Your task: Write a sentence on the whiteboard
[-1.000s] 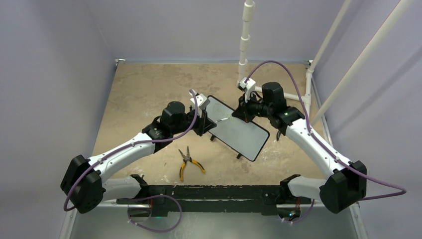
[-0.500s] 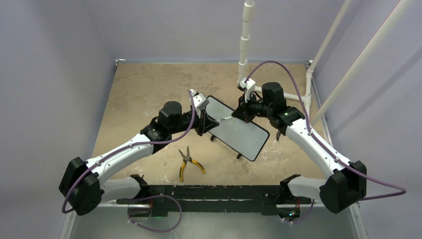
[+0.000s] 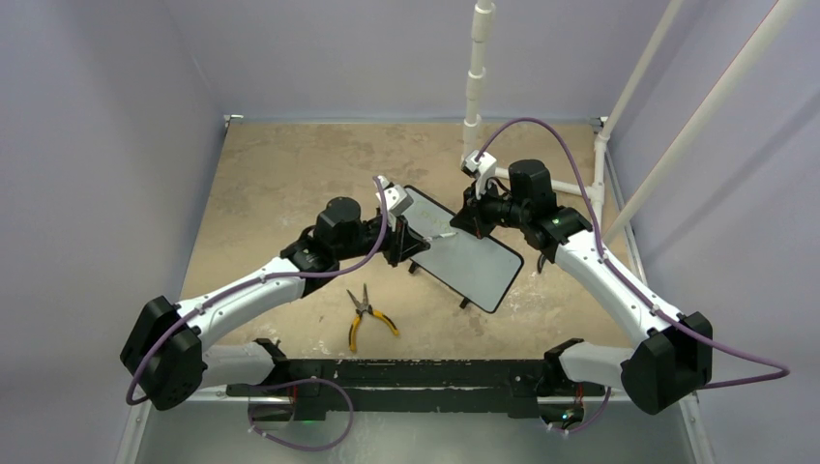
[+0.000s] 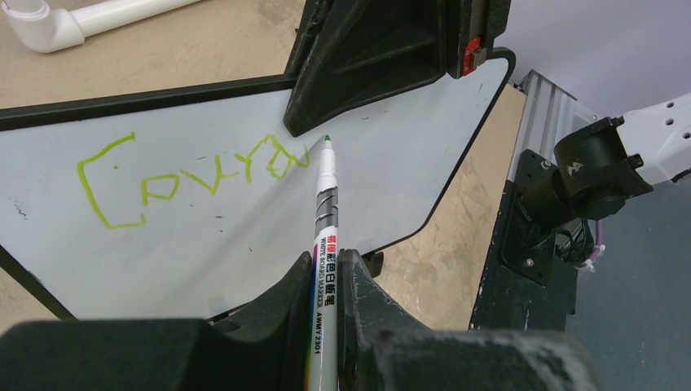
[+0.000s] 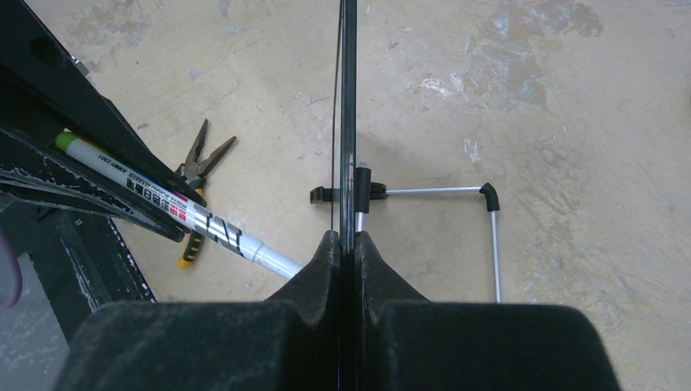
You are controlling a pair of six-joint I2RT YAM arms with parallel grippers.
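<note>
Left hand (image 3: 404, 239): closed on a white marker (image 4: 326, 213), fingers pinching the barrel on both sides. The marker has a green tip and a printed label along its length, and it points away from the hand toward the board.

Yellow-handled pliers (image 3: 366, 315) lie flat on the tan, mottled surface (image 3: 280, 184), nearer the arm bases than the left hand and apart from everything else. Their jaws point toward the far side.

The whiteboard (image 3: 466, 257) sits at mid-surface between the two hands, set on a diagonal from far-left to near-right. Its writing face is turned toward the left arm. Two small black feet show along its near-left edge. I cannot tell whether they bear on the surface.

The sentence (image 4: 195, 173): from the left wrist, one row of yellow-green handwriting shows, a large bracket-like first letter and then smaller looping strokes, across the left part of the board. The rest of the face to the right is blank. The marker tip sits just past the last stroke. Whether it touches the face I cannot tell.

Right hand (image 3: 475, 218): clamped on the board's far-right edge. From the right wrist the board shows edge-on as a thin dark line running straight between the closed fingers. A thin wire leg (image 5: 456, 192) juts from the board's back.

A white pipe (image 3: 477, 68) stands at the far edge, behind the right hand.
</note>
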